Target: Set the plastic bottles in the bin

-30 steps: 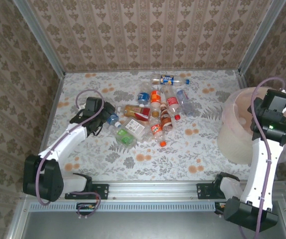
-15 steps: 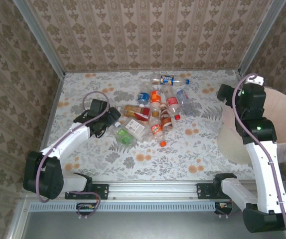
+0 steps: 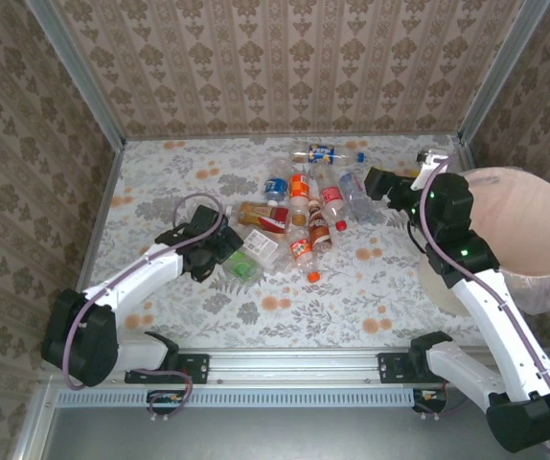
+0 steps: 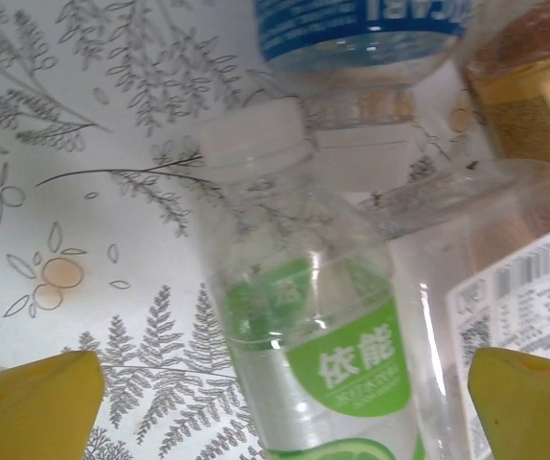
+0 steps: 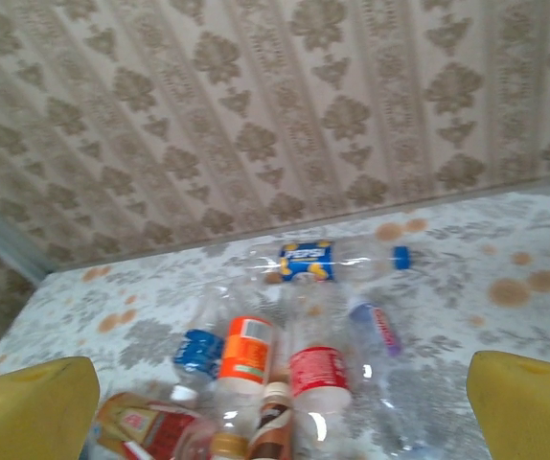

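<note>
Between the 2 spread yellow fingers [image 4: 35, 402] of the left gripper [image 4: 280, 401] lies a clear green-labelled plastic bottle [image 4: 304, 316]; best to lower straight and pinch its middle.

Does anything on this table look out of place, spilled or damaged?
Nothing looks spilled. The plastic bottles lie tumbled on their sides in a heap mid-table; one blue-labelled bottle lies apart by the far wall.

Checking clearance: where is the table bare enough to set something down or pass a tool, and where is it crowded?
Bare: the far-left table corner, between the left wall and the plastic bottles; the near strip between them and the front rail. Crowded: the central pile, bottles touching, left tool open over its green-label bottle.
</note>
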